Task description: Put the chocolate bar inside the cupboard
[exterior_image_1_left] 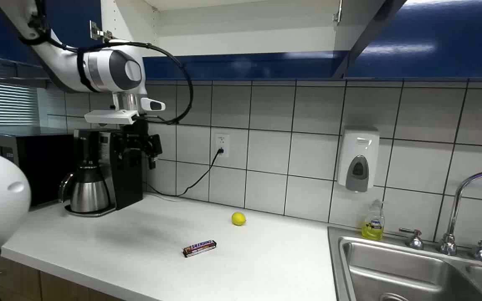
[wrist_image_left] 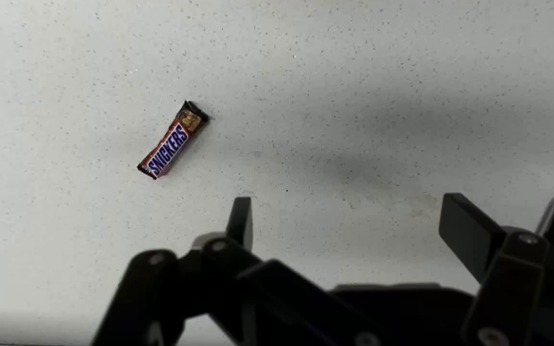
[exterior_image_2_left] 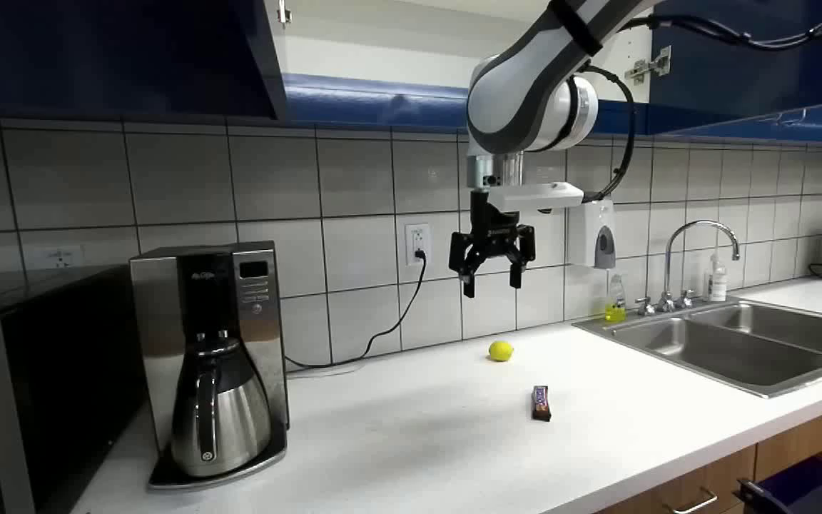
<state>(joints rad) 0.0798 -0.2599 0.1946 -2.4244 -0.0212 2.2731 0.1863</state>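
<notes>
White counter (exterior_image_1_left: 266,271) in an exterior view, and there's my bar (exterior_image_1_left: 199,248) lying on it, dark wrapper, between the coffee maker (exterior_image_1_left: 130,179) and the sink (exterior_image_1_left: 339,267). A yellow ball (exterior_image_1_left: 238,218) sits near it, closer to the tiles (exterior_image_1_left: 268,150). Overhead the cupboard (exterior_image_1_left: 241,67) stands wide, blue trim, white inside showing, and my arm (exterior_image_1_left: 98,69) crosses its lower corner.

In an exterior view I get the gripper (exterior_image_2_left: 493,285): hanging in the air, pointing straight down, released, its fingers (exterior_image_2_left: 469,287) spread well apart. The bar's lower down, flat on the counter and well clear of them, farther from the tiles than the ball.

Over to the wrist view: I'm looking down on speckled counter. The bar lies at a slant, SNICKERS lettering up, easy to read. Both black fingers come in from the bottom, a broad gap between them, and the bar rests outside that gap, past the tip of a single finger.
</notes>
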